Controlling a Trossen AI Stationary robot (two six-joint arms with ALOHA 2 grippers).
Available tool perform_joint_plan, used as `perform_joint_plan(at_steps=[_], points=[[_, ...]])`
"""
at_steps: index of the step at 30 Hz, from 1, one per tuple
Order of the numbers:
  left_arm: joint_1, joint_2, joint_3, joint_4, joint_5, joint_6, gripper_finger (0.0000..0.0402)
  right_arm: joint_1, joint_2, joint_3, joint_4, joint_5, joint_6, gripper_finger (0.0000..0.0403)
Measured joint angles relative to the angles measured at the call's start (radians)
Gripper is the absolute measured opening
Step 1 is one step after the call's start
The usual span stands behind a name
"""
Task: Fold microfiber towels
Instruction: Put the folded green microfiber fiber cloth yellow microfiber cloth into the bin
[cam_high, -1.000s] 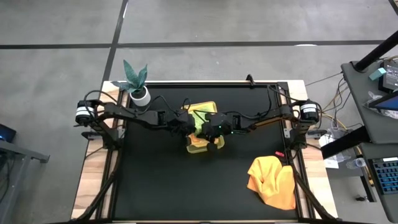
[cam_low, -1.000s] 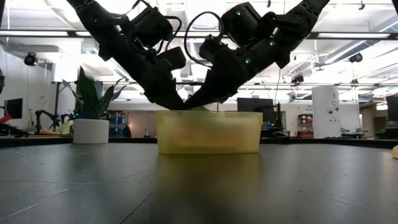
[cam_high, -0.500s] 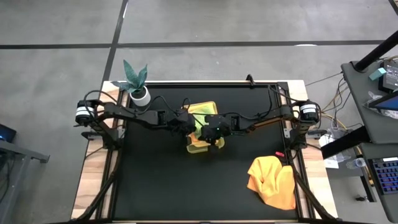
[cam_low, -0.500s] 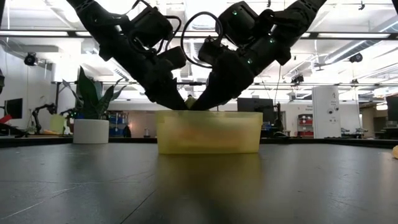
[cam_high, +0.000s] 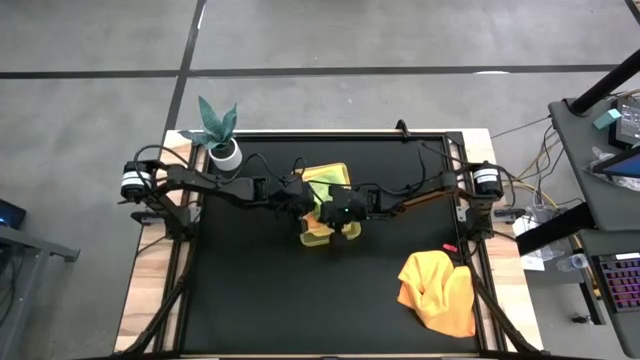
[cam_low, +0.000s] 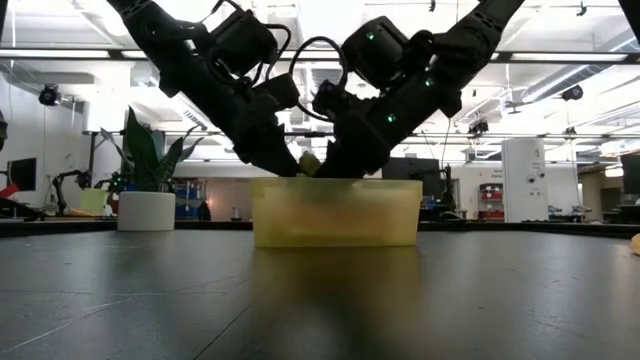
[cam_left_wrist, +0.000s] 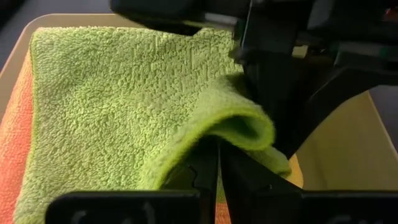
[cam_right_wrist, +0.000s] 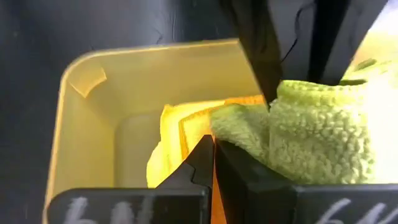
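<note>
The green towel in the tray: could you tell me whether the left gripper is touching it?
Touching. In the left wrist view the shut left gripper pinches the raised fold of the green towel.

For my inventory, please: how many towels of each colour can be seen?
Green towel: 1, in the tray
Orange towel: 1, under it
Yellow towel: 1, in the tray
Yellow-orange towel heap on the table: count unclear
Total distinct: 3, plus the heap
</note>
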Motion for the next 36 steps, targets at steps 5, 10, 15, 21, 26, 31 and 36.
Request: perform_joint_plan(at_steps=[5, 10, 15, 21, 26, 31, 36], points=[[0.000, -0.002, 0.000, -0.001, 0.000, 0.000, 0.0005, 0.000, -0.030, 0.000, 0.001, 0.009, 0.000, 0.0008], [0.000, -0.012, 0.000, -0.006, 0.000, 0.000, 0.0005, 0.000, -0.047, 0.000, 0.002, 0.086, 0.000, 0.0008], [0.000, -0.022, 0.000, -0.008, 0.000, 0.001, 0.0005, 0.002, -0.047, 0.000, -0.006, 0.078, -0.005, 0.0008], [0.000, -0.023, 0.000, -0.008, 0.000, 0.001, 0.0005, 0.003, -0.021, -0.001, 0.004, 0.078, -0.002, 0.0008], [0.000, -0.040, 0.000, -0.008, 0.001, 0.001, 0.0005, 0.010, 0.019, -0.002, 0.057, -0.020, 0.001, 0.0008], [0.000, -0.071, 0.000, -0.009, 0.001, 0.003, 0.0005, 0.023, 0.016, -0.002, 0.094, -0.085, -0.018, 0.0008], [0.000, -0.095, 0.000, -0.008, 0.001, 0.009, 0.0005, 0.024, 0.002, -0.001, 0.097, -0.050, -0.026, 0.0008]])
